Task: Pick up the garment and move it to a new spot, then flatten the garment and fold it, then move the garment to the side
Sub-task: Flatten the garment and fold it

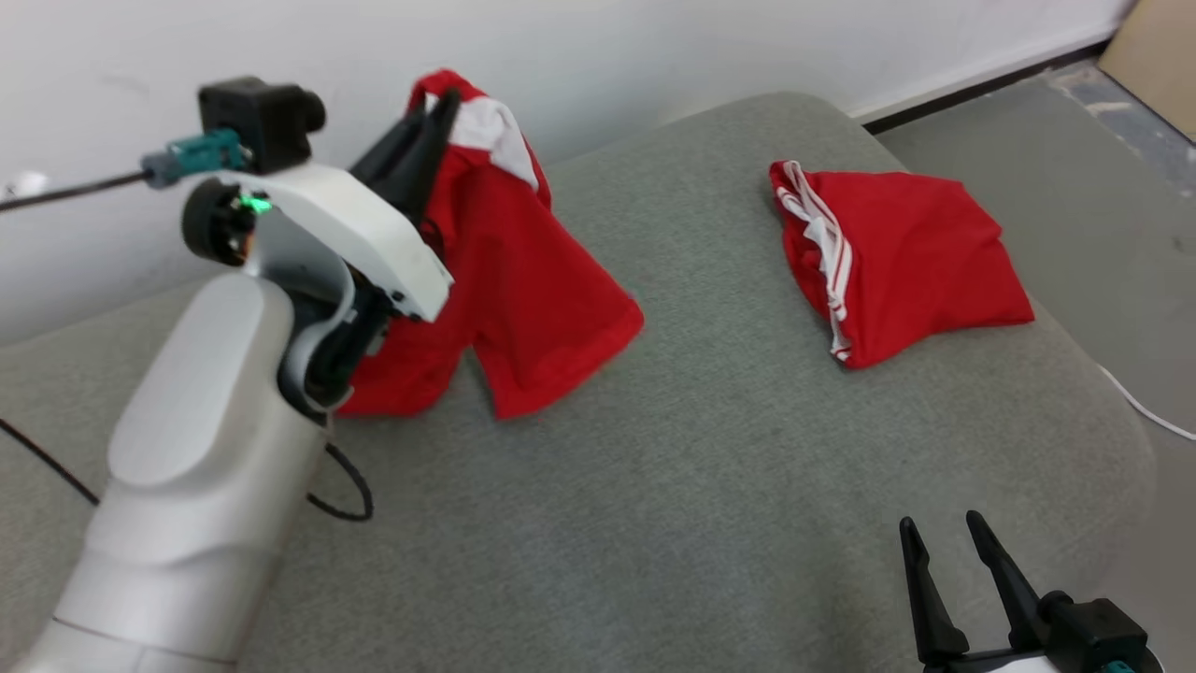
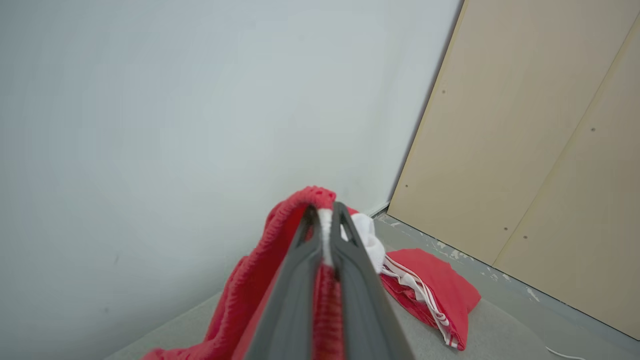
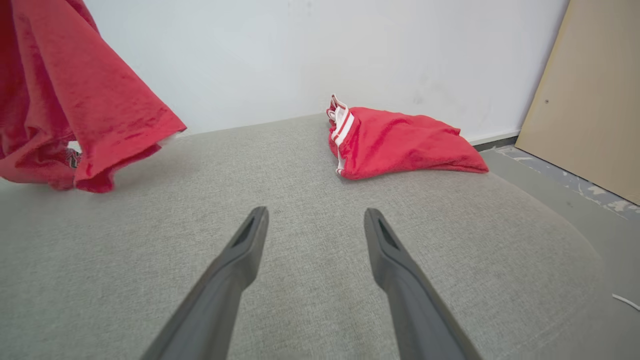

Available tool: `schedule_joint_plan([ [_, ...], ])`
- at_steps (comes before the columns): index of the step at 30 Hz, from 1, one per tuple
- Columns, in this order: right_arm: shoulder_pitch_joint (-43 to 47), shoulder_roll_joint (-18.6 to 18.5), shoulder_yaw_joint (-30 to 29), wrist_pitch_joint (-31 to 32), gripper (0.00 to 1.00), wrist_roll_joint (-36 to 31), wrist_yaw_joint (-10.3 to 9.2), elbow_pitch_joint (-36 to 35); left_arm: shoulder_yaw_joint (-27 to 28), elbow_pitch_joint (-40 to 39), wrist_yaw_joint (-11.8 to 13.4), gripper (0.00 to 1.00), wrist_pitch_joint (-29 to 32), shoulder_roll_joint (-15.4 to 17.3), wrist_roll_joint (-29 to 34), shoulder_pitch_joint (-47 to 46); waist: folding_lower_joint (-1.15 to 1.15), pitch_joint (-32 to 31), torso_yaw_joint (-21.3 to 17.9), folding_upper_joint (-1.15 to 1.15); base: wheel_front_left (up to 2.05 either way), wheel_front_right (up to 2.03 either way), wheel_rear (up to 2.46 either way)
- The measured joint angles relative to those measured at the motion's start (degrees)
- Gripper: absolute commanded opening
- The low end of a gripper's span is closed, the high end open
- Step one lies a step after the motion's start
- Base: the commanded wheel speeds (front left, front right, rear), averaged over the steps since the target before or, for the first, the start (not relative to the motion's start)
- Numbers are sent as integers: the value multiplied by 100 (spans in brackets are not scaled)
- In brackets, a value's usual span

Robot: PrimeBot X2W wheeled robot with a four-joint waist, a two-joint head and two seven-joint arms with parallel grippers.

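A red garment (image 1: 523, 290) with a white collar patch hangs from my left gripper (image 1: 441, 105), which is shut on its top and holds it up at the back left of the grey padded surface (image 1: 673, 486). Its lower folds hang just above the surface. In the left wrist view the red garment (image 2: 245, 300) is pinched between the fingers of my left gripper (image 2: 325, 212). In the right wrist view the garment (image 3: 75, 100) hangs at the upper left. My right gripper (image 1: 944, 528) stands open and empty at the lower right, and my right gripper (image 3: 316, 220) hovers low over bare surface.
A second red piece with white stripes (image 1: 888, 257) lies folded at the back right of the surface, also seen as a red folded piece (image 3: 400, 142) ahead of the right gripper. A white wall (image 1: 607, 56) runs behind. A black cable (image 1: 346, 491) loops by my left arm. A beige panel (image 2: 540, 150) stands on the right.
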Motion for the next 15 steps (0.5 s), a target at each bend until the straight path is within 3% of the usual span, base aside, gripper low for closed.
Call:
schedule_joint_plan([
  [9, 43, -3, -127, 1, 100, 59, 0, -3, -289, 126, -8, 0, -393, -27, -345, -274, 0, 21, -119, 0, 0, 0, 0],
  [15, 46, 1, -169, 0, 100, 52, 1, -29, -914, -579, -9, 0, -714, -47, -642, 503, 0, -13, 94, 0, 0, 0, 0],
])
